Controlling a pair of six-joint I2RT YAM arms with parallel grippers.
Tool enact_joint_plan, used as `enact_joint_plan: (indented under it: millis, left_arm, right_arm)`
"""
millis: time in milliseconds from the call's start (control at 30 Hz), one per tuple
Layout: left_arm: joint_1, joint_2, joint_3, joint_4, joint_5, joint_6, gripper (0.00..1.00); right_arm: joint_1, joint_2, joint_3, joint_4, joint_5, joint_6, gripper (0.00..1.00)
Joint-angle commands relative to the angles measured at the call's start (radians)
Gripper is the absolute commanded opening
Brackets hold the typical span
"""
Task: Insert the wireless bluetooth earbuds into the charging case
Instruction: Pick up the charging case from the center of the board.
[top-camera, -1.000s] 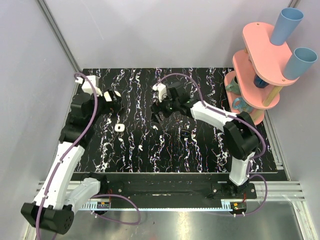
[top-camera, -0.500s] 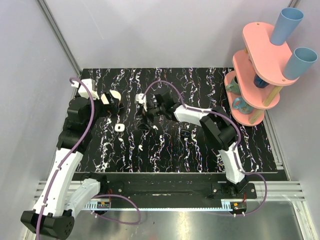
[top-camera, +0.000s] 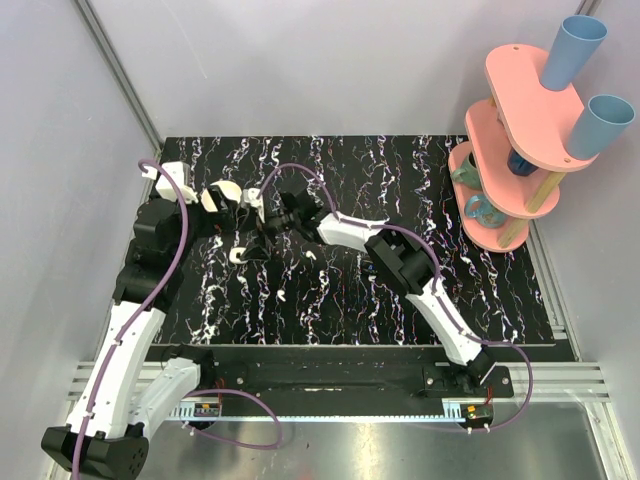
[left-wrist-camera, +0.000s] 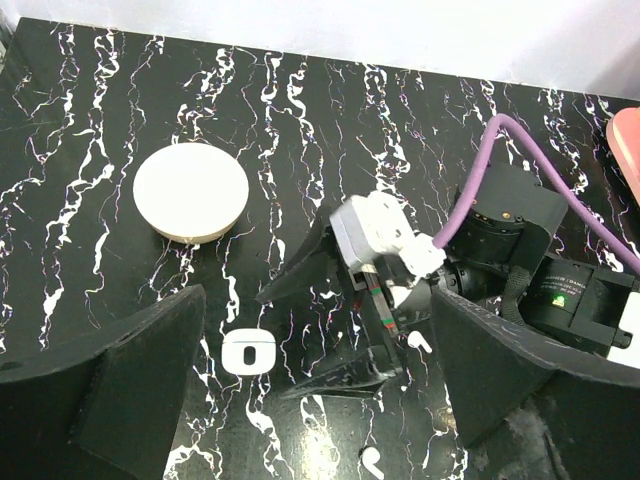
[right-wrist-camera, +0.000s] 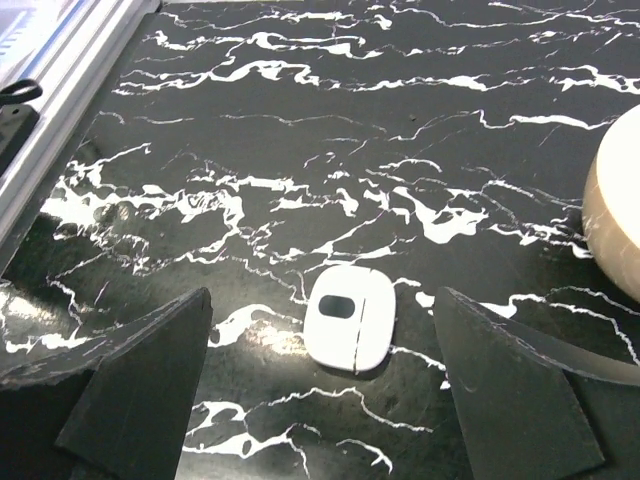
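The cream round block lies flat on the black marbled table, partly hidden under my left gripper in the top view (top-camera: 222, 188). Two tiny white earbuds lie loose on the table, one (left-wrist-camera: 418, 340) by the right wrist and one (left-wrist-camera: 372, 458) nearer. They also show in the top view (top-camera: 313, 256) (top-camera: 283, 297). A small white rounded-square charging case with a dark oval window lies between my right gripper's fingers. My right gripper (right-wrist-camera: 322, 300) is open and low over it. My left gripper (left-wrist-camera: 318, 300) is open, empty and above the table.
My right arm (top-camera: 400, 265) reaches across the middle of the table to the left. A pink tiered stand (top-camera: 520, 130) with blue cups (top-camera: 572, 50) stands at the back right. Grey walls close the left side and the back. A metal rail (top-camera: 330, 400) runs along the front.
My right gripper has swung left across the table until its open fingers frame the small white rounded-square charging case. My left gripper has shifted slightly left near the cream block.
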Motion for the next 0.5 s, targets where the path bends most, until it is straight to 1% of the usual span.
enact_joint_plan:
  millis: [0, 33, 67, 133, 167, 300, 467]
  left_arm:
    - [0.005, -0.019, -0.008, 0.041, -0.012, 0.020, 0.99]
    - [0.005, -0.022, -0.010, 0.040, -0.012, 0.020, 0.99]
    - [0.005, -0.022, -0.010, 0.041, -0.012, 0.020, 0.99]
    - [0.005, -0.027, -0.013, 0.041, -0.012, 0.020, 0.99]
    - [0.005, -0.027, -0.013, 0.040, -0.012, 0.020, 0.99]
    - [0.005, -0.031, -0.016, 0.041, -0.013, 0.020, 0.99]
    - [0.005, -0.031, -0.024, 0.049, -0.007, 0.018, 0.99]
  right_arm:
    - [0.020, 0.025, 0.130, -0.057, 0.056, 0.057, 0.98]
    - [0.021, 0.032, 0.141, -0.060, 0.064, 0.078, 0.98]
    - [0.020, 0.039, 0.155, -0.066, 0.073, 0.135, 0.97]
    - [0.024, 0.056, 0.186, -0.079, 0.084, 0.166, 0.94]
    - [0.027, 0.056, 0.187, -0.098, 0.114, 0.189, 0.94]
    - [0.046, 0.047, 0.195, -0.171, 0.150, 0.178, 0.96]
    - [0.049, 0.078, 0.223, -0.188, 0.131, 0.209, 0.96]
